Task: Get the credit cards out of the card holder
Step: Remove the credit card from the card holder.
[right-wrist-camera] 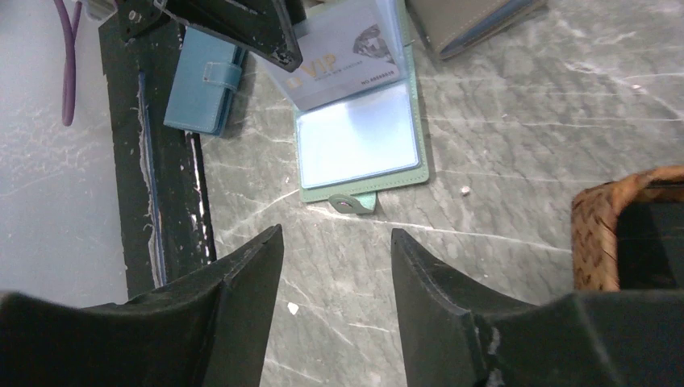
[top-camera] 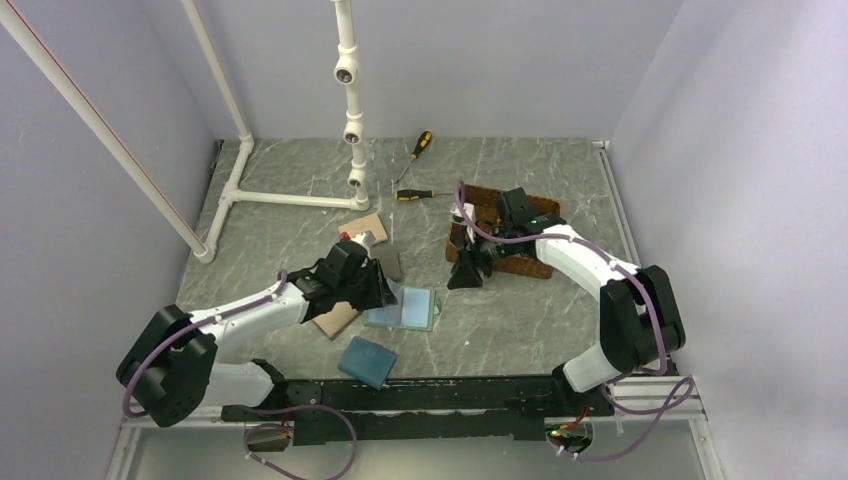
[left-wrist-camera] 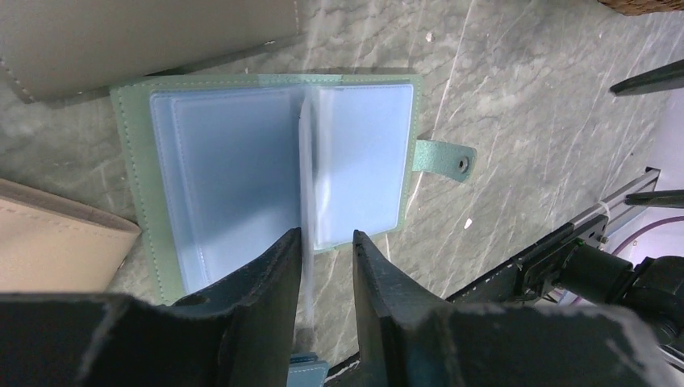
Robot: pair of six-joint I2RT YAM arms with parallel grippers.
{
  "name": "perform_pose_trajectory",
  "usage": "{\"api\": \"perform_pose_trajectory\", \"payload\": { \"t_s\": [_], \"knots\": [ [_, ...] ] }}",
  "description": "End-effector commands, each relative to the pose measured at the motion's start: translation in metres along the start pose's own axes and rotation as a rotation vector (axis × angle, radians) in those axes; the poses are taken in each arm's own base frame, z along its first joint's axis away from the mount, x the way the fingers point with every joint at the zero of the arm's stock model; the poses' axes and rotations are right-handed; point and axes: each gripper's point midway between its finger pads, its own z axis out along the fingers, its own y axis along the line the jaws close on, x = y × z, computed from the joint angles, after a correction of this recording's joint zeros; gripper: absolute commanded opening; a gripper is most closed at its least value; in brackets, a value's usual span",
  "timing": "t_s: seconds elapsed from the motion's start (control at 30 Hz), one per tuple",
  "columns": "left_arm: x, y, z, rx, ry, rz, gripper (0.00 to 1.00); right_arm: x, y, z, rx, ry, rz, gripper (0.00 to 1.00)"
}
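The sage-green card holder lies open on the table, its pale blue sleeves facing up and its snap tab out to one side. One sleeve leaf stands on edge between the fingers of my left gripper. The leaf rests against one finger with a gap to the other, so the jaws are open. In the right wrist view that leaf holds a pale credit card marked VIP. My right gripper hangs open over bare table, a short way from the card holder.
A woven basket sits behind the right gripper. A darker blue wallet lies near the front rail. Tan wallets and a grey-brown one lie around the left gripper. Two screwdrivers and a white pipe frame are at the back.
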Motion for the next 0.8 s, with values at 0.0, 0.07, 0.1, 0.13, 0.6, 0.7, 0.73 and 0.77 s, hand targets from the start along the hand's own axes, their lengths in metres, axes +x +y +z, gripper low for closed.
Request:
{"api": "perform_pose_trajectory", "payload": {
  "t_s": [0.0, 0.07, 0.1, 0.13, 0.6, 0.7, 0.73, 0.77],
  "knots": [
    [-0.007, -0.011, -0.006, 0.082, -0.024, -0.021, 0.35, -0.014, -0.004, 0.009, 0.006, -0.001, -0.036, 0.52],
    [-0.006, -0.011, -0.005, 0.099, -0.02, -0.029, 0.34, -0.012, -0.003, 0.015, -0.003, 0.015, -0.034, 0.51],
    [-0.006, -0.011, -0.004, 0.104, -0.019, -0.033, 0.34, -0.01, -0.003, 0.017, -0.006, 0.023, -0.032, 0.51],
    [-0.005, -0.009, -0.003, 0.107, -0.016, -0.038, 0.35, -0.009, -0.002, 0.019, -0.011, 0.03, -0.032, 0.51],
    [-0.011, 0.014, 0.01, 0.071, -0.026, -0.089, 0.04, -0.005, -0.001, 0.033, -0.015, 0.06, 0.001, 0.48],
    [-0.009, 0.014, 0.008, 0.101, -0.038, -0.071, 0.0, -0.008, 0.004, 0.036, -0.047, 0.043, 0.03, 0.48],
    [-0.01, 0.011, 0.007, 0.135, -0.054, -0.057, 0.0, -0.01, 0.006, 0.037, -0.063, 0.033, 0.044, 0.48],
    [-0.012, 0.006, 0.004, 0.179, -0.076, -0.04, 0.0, -0.012, 0.01, 0.038, -0.086, 0.023, 0.064, 0.48]
  ]
}}
